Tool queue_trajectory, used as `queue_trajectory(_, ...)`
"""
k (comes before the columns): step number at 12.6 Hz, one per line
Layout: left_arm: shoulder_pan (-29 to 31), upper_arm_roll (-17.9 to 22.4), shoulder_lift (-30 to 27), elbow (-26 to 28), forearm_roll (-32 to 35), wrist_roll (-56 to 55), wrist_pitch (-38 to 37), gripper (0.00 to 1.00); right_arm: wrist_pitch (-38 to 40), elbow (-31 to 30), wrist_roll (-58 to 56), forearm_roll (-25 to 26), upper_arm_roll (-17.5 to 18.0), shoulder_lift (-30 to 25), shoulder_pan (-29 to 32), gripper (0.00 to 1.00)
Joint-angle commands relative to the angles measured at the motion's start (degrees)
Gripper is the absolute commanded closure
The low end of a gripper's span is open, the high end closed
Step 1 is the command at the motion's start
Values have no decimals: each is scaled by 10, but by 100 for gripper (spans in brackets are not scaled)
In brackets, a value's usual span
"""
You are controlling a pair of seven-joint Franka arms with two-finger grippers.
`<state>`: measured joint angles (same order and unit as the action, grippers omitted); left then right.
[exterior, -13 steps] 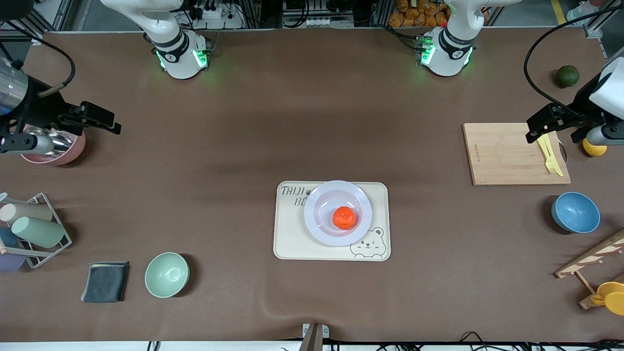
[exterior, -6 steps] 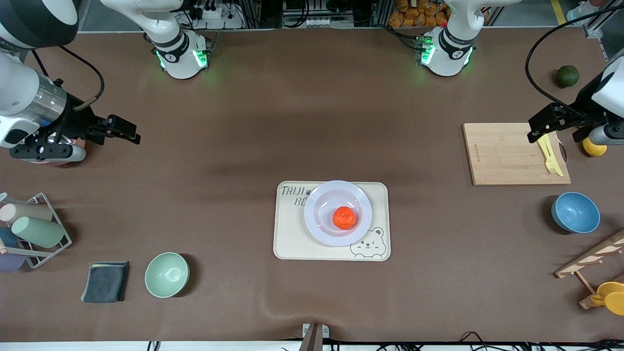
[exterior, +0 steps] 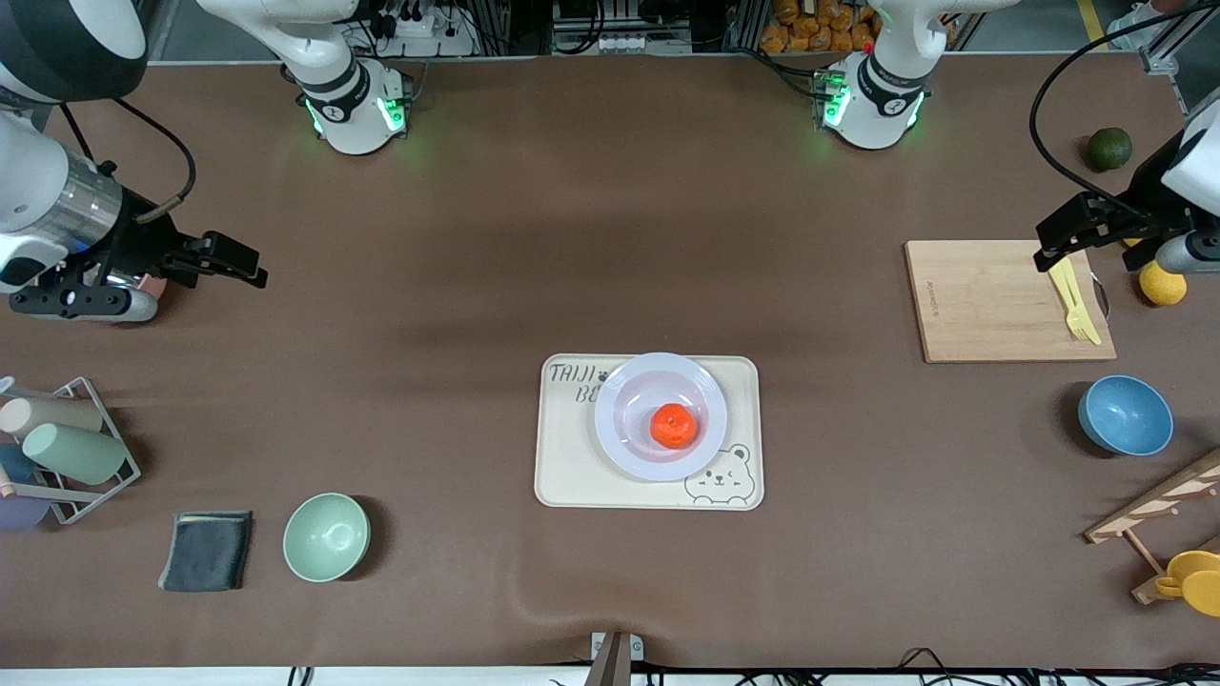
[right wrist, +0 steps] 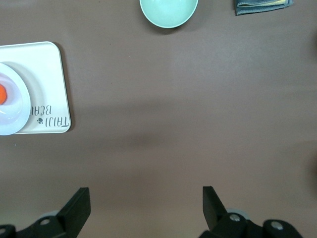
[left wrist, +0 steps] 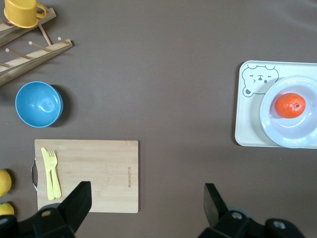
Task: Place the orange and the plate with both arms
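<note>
I see the orange point(exterior: 673, 425) sitting in the plate point(exterior: 629, 453), and the plate rests on the cream tray point(exterior: 572, 476) in the middle of the table point(exterior: 572, 238). My left gripper point(left wrist: 146, 203) hangs over the wooden board point(exterior: 982, 305), fingers spread wide with nothing between them. My right gripper point(right wrist: 144, 204) hangs over bare table at the right arm's end, fingers spread wide too. Lots of bare brown table lies between each gripper and the tray's edges.
</note>
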<state>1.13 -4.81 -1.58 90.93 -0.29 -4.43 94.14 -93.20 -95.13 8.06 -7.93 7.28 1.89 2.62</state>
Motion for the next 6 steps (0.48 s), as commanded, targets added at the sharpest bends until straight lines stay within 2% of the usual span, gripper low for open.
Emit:
queue_trajectory(1, 3, 0, -26, 12, -5, 12, -11, 0, -8, -13, 0, 32, 11, -15, 7, 0)
queue_trajectory(6, 2, -1, -28, 6, -2, 20, -20, 0, -23, -10, 0, 58, 13, -16, 12, 0)
